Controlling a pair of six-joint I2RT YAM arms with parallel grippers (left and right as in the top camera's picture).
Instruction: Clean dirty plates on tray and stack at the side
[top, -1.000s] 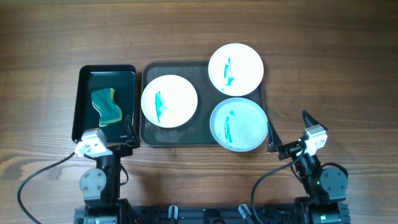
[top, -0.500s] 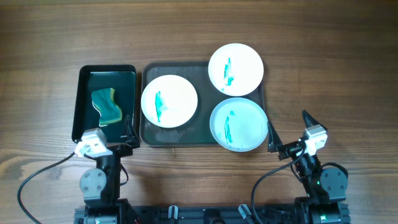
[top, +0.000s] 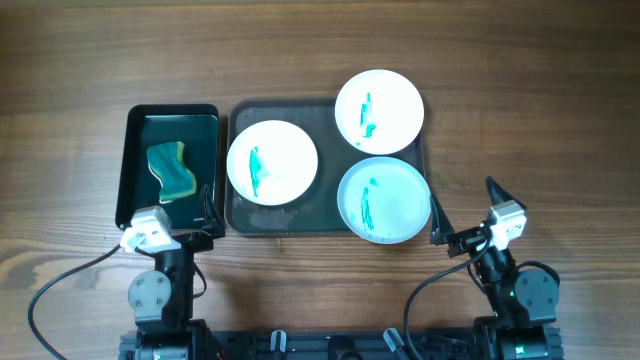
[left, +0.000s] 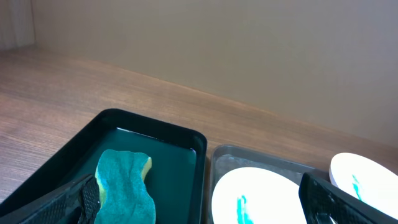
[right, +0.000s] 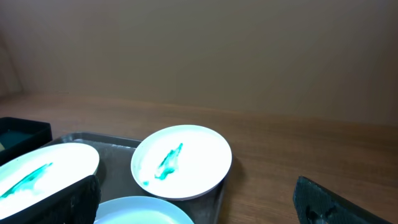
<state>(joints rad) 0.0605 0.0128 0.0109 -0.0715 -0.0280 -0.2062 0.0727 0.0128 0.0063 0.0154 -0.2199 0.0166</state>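
Three plates with teal smears sit on the grey tray (top: 300, 215): a white plate (top: 272, 162) at left, another white plate (top: 379, 110) at the far right, and a pale blue plate (top: 384, 200) at the near right. A teal and yellow sponge (top: 172, 170) lies in the black bin (top: 135, 150) left of the tray. My left gripper (top: 205, 218) hangs open near the bin's front right corner, holding nothing. Off the tray's near right corner, my right gripper (top: 462, 213) is also open and empty. The sponge (left: 124, 186) and the left plate (left: 258, 199) show in the left wrist view.
Bare wooden table (top: 300, 50) lies beyond the tray and to the right of the plates (top: 540, 130). Both arm bases (top: 160, 295) stand at the near edge, with cables trailing beside them.
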